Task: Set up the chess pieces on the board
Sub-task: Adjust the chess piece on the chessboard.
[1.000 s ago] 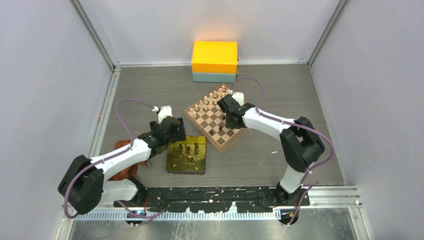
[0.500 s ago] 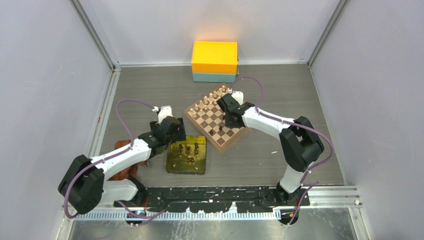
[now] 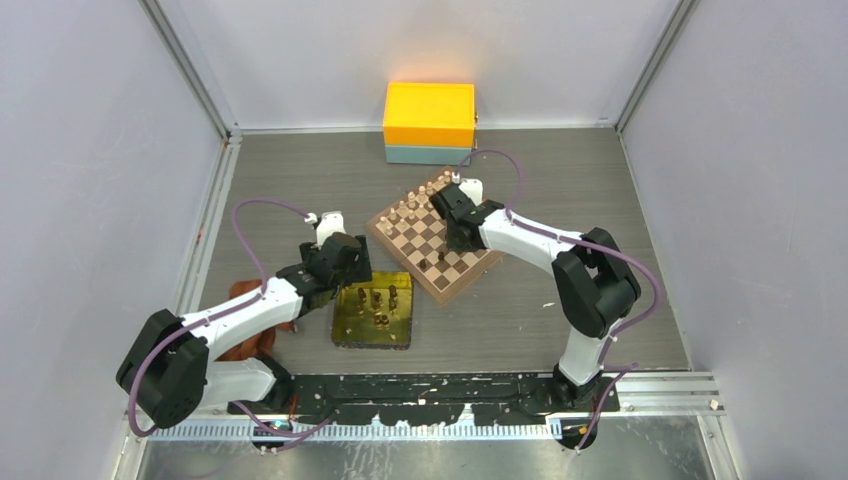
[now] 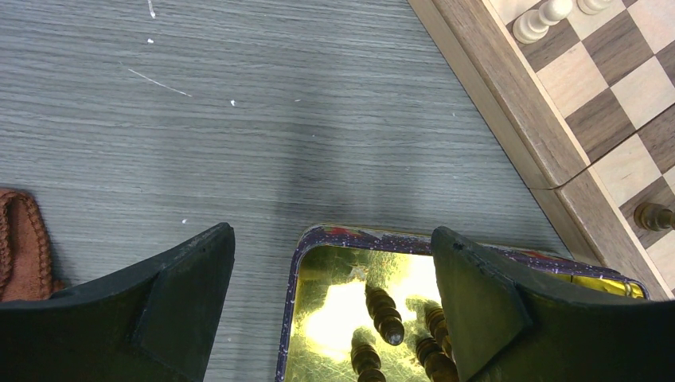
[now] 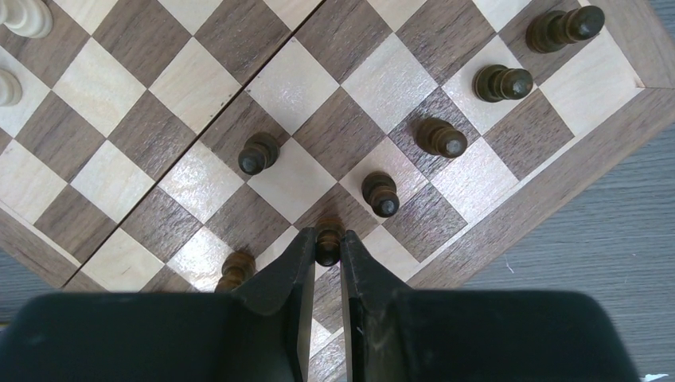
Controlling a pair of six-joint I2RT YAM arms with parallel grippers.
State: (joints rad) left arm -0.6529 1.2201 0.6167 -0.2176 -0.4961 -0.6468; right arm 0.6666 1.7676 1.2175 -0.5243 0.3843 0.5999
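The right fingers (image 5: 290,270) are clamped on a dark chessman (image 5: 328,235) near the chessboard's (image 5: 541,199) edge (a few dark ones already stand there). The left fingers (image 4: 183,294) are apart over the gold tray (image 4: 374,235), where more dark pieces (image 4: 384,306) wait.

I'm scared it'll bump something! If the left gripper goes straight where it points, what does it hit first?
Probably the gold tray: its rim lies right ahead of the open left gripper. How far above it the gripper hangs is hard to tell.

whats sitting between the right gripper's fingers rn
A dark-brown chess piece, pinched between the right gripper's fingers over the board; the right wrist view shows it.
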